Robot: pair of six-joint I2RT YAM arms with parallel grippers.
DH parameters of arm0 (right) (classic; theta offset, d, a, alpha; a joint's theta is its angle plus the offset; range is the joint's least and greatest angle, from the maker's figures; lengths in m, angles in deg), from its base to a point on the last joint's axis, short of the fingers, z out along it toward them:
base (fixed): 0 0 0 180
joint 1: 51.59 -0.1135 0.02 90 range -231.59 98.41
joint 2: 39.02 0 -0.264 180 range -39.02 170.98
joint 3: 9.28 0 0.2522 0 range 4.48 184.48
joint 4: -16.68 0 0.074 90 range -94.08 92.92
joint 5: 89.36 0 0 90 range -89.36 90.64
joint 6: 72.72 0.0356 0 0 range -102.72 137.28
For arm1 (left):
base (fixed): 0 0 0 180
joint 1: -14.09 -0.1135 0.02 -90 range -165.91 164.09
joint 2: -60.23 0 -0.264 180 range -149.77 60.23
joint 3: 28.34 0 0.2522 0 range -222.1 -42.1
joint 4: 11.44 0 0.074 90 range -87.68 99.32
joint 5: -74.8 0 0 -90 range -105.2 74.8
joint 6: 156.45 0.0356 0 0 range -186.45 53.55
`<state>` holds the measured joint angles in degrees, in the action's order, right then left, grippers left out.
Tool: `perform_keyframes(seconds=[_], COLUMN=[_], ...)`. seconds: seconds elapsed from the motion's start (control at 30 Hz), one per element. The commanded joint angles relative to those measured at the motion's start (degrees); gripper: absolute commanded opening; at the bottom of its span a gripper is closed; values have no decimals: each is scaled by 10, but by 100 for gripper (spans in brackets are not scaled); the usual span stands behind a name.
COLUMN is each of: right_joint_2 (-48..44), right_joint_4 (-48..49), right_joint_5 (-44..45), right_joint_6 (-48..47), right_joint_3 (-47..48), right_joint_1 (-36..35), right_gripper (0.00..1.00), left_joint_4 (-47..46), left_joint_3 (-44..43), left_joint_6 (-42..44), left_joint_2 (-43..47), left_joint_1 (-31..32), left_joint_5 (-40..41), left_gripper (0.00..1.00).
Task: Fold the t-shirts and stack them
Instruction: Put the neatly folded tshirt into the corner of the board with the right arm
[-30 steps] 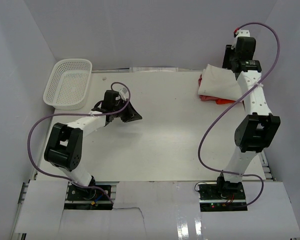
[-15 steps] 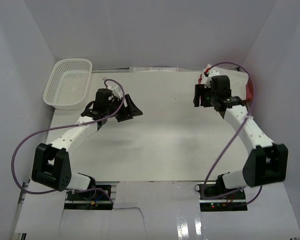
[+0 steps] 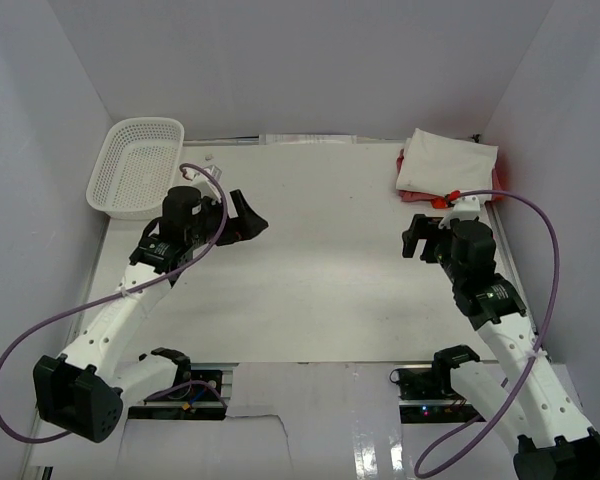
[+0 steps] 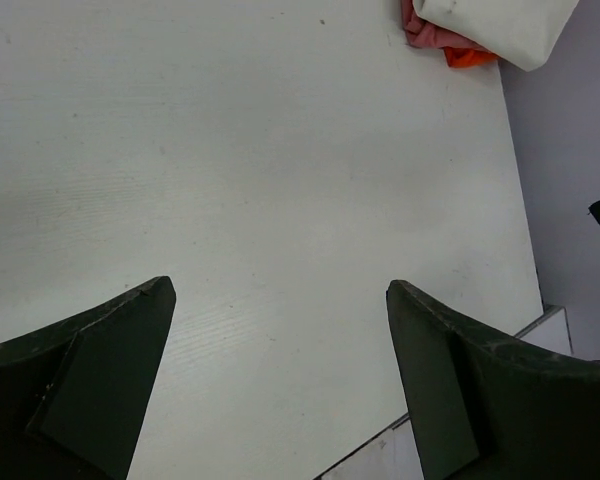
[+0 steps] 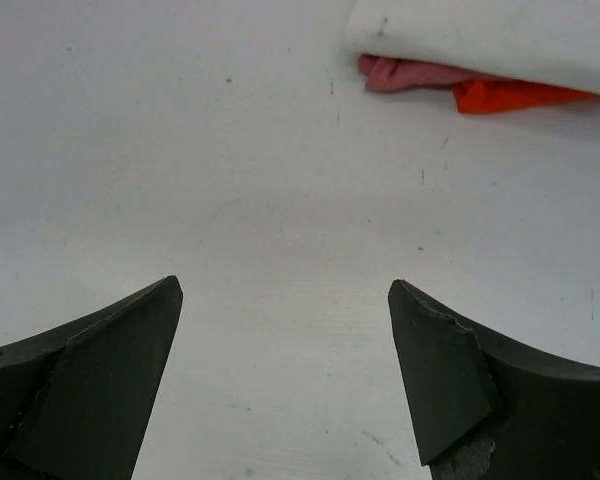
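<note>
Cream-white shirt (image 3: 450,160) lies folded on the red shirt (image 3: 438,202) at the upper right of the top view, tight against the wall, so the stack looks finished. Red cloth pokes out under its near edge.

The left gripper (image 3: 250,215) hangs over the upper-left part of the surface (image 3: 330,280), near the basket (image 3: 135,165), with its jaws spread wide and nothing between them. The right gripper (image 3: 412,238) is just below the stack, equally wide open and empty.

The danger I see is disturbance. A low pass by the right gripper could catch the protruding red edge and drag the pile apart. Its purple cable (image 3: 525,200) arcs close to the stack's near edge and could brush the top layer askew.
</note>
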<state>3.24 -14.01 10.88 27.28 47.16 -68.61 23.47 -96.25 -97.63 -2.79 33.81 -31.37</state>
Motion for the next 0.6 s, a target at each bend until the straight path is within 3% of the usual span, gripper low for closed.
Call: perform_keyframes(seconds=[0.0,0.1,0.23,0.57], right_joint_2=[-44,-85,-101,-137], right_joint_4=[-24,-37,-82,-79], right_joint_5=[25,30,43,36], right_joint_6=[15,24,23,24], right_joint_3=[-22,-31,-17,-30], right_joint_1=[-4,-3,-3,-3], right_gripper=[90,90,90,90], left_joint_4=[30,49,64,69], left_joint_3=[17,24,28,32], left_joint_6=[27,27,38,43], left_joint_2=[43,67,84,83], left_joint_1=[2,2,2,2], left_joint_5=[51,100,108,122], left_gripper=[98,98,98,98])
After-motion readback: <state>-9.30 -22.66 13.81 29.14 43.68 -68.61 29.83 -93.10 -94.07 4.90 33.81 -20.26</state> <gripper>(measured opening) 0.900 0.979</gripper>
